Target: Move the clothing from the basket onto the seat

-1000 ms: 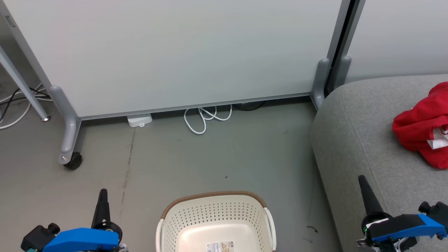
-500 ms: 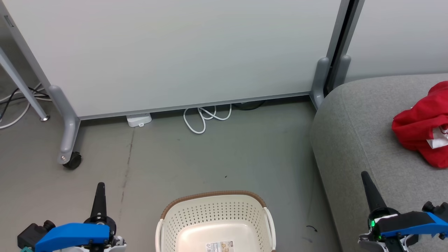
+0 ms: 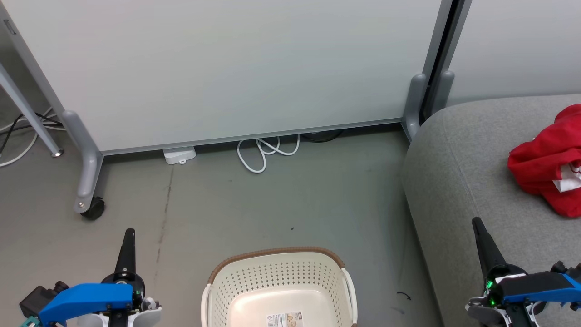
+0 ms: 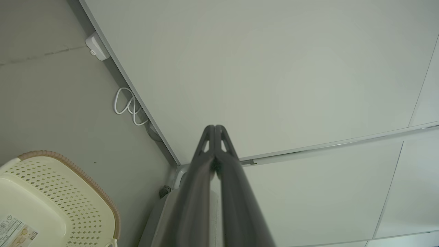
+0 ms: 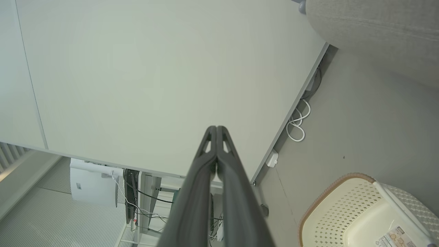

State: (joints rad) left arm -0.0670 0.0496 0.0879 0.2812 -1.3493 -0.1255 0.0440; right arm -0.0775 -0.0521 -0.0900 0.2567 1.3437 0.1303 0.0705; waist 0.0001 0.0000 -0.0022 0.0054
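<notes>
The red clothing (image 3: 547, 165) lies bunched on the grey seat (image 3: 458, 181) at the right edge of the head view, a white patch showing in it. On the floor at bottom centre stands the cream basket (image 3: 279, 281) with its brown rim, only a label on its bottom; it also appears as the basket (image 4: 58, 192) and the basket (image 5: 356, 212) in the wrist views. My left gripper (image 3: 129, 234) is shut and holds nothing, left of the basket. My right gripper (image 3: 477, 223), also shut with nothing in it, hangs over the seat's front edge. Both wrist views show the fingers (image 4: 214, 132) and the fingers (image 5: 216, 132) pressed together.
A pale partition panel (image 3: 227, 68) on castor feet (image 3: 93, 209) runs across the back. A coiled white cable (image 3: 263, 152) and a small white box (image 3: 180, 155) lie at its base. Grey floor (image 3: 272, 204) separates the basket from the panel.
Both grippers have shifted slightly: the left gripper's tip rose in view and its body drifted left, the right tip rose and moved right. Clothing and basket stay put.
</notes>
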